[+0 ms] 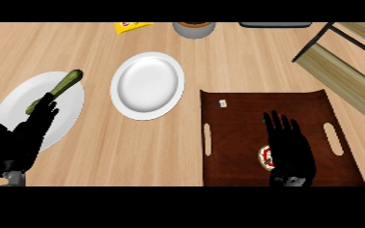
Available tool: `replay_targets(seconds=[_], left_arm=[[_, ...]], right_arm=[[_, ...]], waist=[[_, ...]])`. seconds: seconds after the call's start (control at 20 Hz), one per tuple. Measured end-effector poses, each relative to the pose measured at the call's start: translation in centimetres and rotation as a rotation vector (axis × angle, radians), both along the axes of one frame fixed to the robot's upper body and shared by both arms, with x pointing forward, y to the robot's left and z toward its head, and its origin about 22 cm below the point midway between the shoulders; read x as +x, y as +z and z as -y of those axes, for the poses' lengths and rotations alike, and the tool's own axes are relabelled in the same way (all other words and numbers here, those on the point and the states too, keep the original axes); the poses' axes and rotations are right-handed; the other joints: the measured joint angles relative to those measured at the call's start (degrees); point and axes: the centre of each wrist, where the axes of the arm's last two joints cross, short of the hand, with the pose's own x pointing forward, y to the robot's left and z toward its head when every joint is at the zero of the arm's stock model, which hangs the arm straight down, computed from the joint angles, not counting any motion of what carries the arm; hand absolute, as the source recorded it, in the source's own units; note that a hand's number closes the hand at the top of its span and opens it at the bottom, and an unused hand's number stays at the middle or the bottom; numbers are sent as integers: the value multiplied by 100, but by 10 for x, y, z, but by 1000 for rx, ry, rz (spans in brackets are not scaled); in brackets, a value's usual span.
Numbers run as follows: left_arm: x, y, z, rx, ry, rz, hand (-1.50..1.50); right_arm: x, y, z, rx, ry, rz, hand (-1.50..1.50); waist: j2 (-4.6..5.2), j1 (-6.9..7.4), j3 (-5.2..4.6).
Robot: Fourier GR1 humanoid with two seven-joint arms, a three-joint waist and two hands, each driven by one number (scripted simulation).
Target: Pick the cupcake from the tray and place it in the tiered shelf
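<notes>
Head view: right hand point(288, 145), fingers straight, hides most of the cupcake point(266, 156) on the brown tray point(235, 125); left hand point(32, 125) rests relaxed.

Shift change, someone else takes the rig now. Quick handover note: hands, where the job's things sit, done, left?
Right hand: open, fingers straight, over the brown tray, partly hiding the cupcake.
Left hand: open, resting at the lower left over a white plate with a green vegetable.
Tiered shelf: upper right.
Done: nothing, the cupcake is not gripped.
Left: grasp it, lift, place it in the shelf.
</notes>
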Motion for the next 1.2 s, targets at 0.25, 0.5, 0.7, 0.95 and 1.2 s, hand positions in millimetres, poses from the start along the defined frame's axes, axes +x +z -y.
replay_targets(seconds=[0.25, 0.5, 0.7, 0.95, 1.2], left_arm=[[-1, -1, 0, -3, -2, -1, 0], [-6, -2, 5, -4, 0, 2, 0], [-1, 1, 6, -6, -1, 4, 0], [4, 1, 10, 1, -1, 8, 0], [8, 8, 5, -1, -20, 18, 0]], right_arm=[[3, -9, 11, 31, 11, 23, 150], [2, -10, 7, -5, 43, 49, 150], [4, -7, 13, -26, 69, 83, 150], [26, 4, 20, 12, -1, 161, 150], [78, 30, 49, 121, -269, 241, 150]], waist=[[-48, 6, -49], [-66, 2, -69], [-57, 0, -57], [-19, 15, -26], [24, 96, -6]])
